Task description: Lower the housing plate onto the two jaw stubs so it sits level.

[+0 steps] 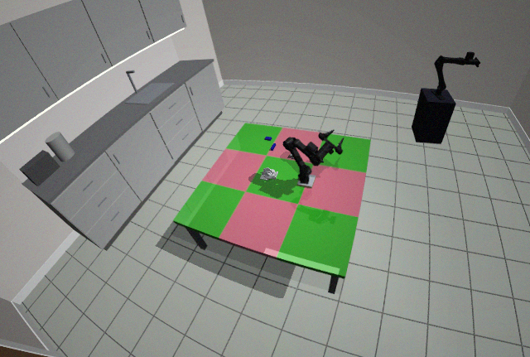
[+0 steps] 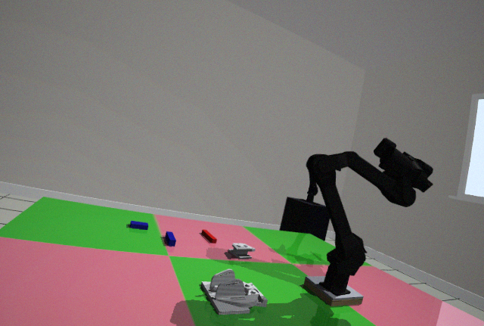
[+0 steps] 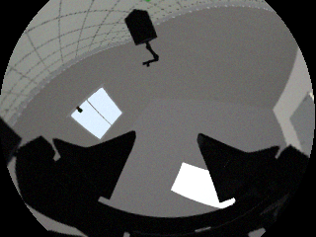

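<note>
Checkered tabletop point(image 1: 265, 220) point(image 2: 89, 279); grey-white ribbed assembly point(image 1: 268, 174) point(image 2: 234, 295), two upright rounded fins; hand point(image 1: 333, 141) point(image 3: 167, 135) open.

Grey ribbed assembly point(image 1: 269, 173) point(image 2: 232, 291) lies on green, small pale piece point(image 1: 291, 156) point(image 2: 242, 247) on pink.
</note>
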Controlling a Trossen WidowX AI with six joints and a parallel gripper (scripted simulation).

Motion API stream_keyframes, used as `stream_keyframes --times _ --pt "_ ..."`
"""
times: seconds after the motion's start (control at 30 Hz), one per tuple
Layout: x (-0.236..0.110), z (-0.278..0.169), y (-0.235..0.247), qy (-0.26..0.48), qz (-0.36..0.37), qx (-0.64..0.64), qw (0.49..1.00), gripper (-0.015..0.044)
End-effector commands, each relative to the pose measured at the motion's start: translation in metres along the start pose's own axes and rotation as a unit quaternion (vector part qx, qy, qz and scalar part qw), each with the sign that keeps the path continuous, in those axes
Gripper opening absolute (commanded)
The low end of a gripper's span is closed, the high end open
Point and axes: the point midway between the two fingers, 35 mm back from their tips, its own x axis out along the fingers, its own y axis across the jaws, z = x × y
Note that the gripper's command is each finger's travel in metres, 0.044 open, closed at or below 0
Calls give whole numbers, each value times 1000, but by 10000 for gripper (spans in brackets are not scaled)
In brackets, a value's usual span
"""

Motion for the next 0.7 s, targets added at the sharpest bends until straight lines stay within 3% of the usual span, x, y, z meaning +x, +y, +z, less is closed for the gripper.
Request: stream_keyframes --times 0.0,0.33,0.67 --pt "0 0 0 0 0 0 1000 426" --pt "-22 -27 36 46 85 52 994 440" --pt "-32 -40 51 85 115 102 984 440"
